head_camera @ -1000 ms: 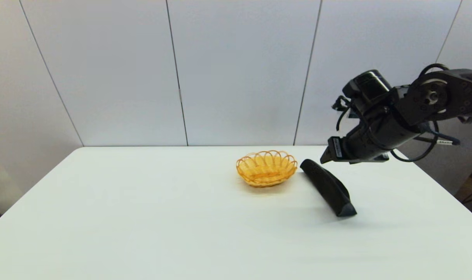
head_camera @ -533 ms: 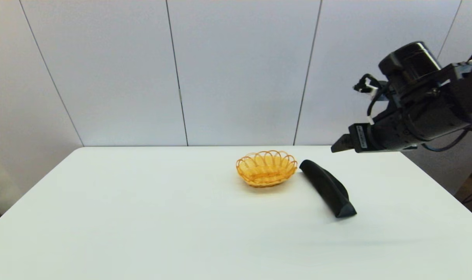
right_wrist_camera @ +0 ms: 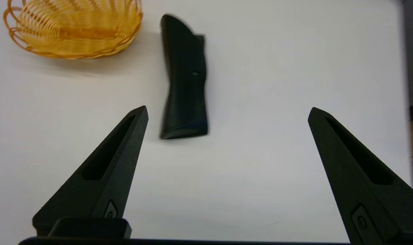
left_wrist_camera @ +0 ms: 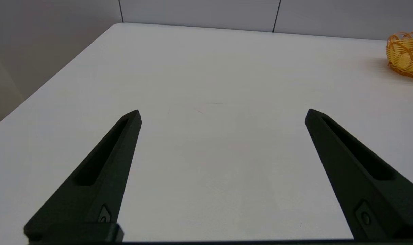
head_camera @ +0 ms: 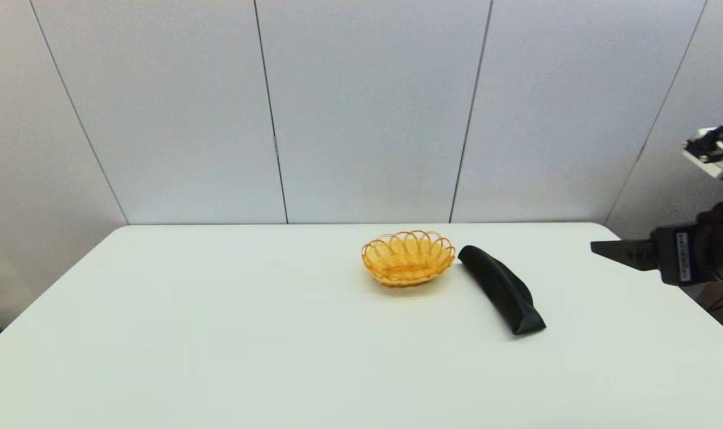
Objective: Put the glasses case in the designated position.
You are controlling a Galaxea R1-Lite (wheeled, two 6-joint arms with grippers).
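Black, slim leather-like glasses case (head_camera: pixel 501 290) lies on the white counter (head_camera: pixel 218 333) just beside a yellow wicker basket (head_camera: pixel 408 257). Right gripper (right_wrist_camera: pixel 227 114), jaws spread, should straddle its middle.

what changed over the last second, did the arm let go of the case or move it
The right gripper pulled back from above the glasses case toward the table's right edge, fingers open and empty; it neither held nor moved the case in these pictures. The case lies where it was, on the table just right of the wicker basket, which also stayed put. The left gripper hangs open over bare table.
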